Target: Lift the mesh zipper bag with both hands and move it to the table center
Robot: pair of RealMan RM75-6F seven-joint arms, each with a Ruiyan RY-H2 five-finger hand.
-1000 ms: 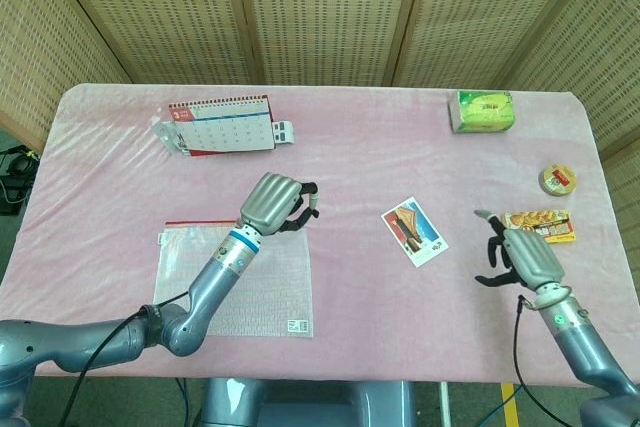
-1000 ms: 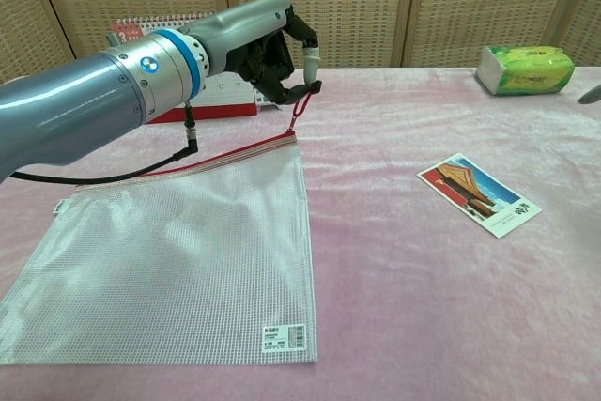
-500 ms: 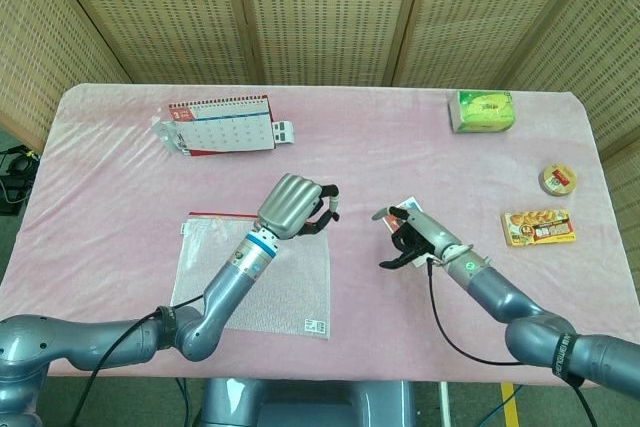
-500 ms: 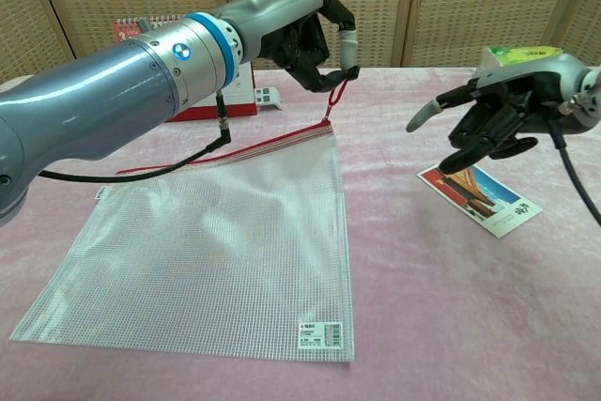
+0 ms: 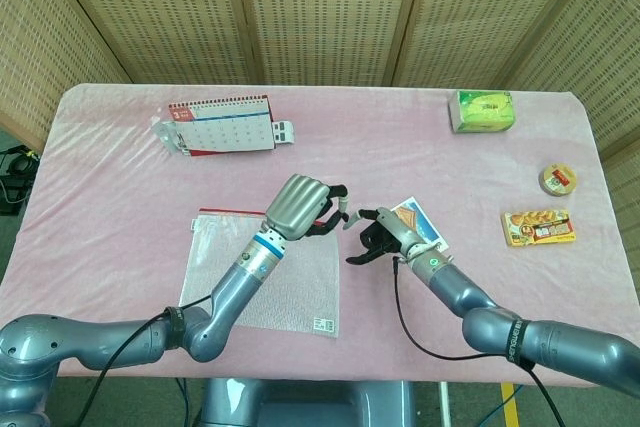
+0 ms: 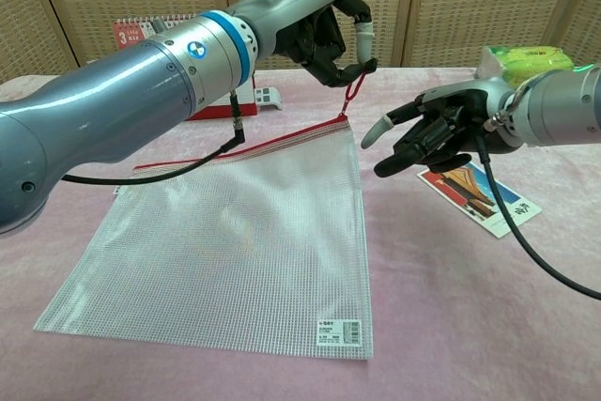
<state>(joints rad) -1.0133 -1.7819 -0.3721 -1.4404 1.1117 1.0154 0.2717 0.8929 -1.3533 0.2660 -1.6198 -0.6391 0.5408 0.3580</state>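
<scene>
Partway there. Mesh zipper bag (image 6: 225, 241) flat on the pink tabletop (image 5: 400, 147), left of center — one top corner raised by its red pull, pinched in the left robot hand (image 6: 329, 35). Right robot hand (image 6: 427, 133) spread, empty, just beside that corner. Left to do — second grip, lift, carry to center.

Between the left hand (image 5: 300, 205) and the right hand (image 5: 385, 238) only a narrow gap of bare pink desk (image 5: 400, 147) remained. The postcard (image 5: 421, 224) lay flat just beside the right hand, partly under it, low enough to pass over. The mesh zipper bag (image 5: 265, 272) covered the near left part of the desk. The calendar (image 5: 222, 125) stood upright at the far left, the tissue pack (image 5: 484, 111) at the far right, and the tape roll (image 5: 558, 179) and snack packet (image 5: 540, 226) lay near the right edge, all well apart from both hands.
</scene>
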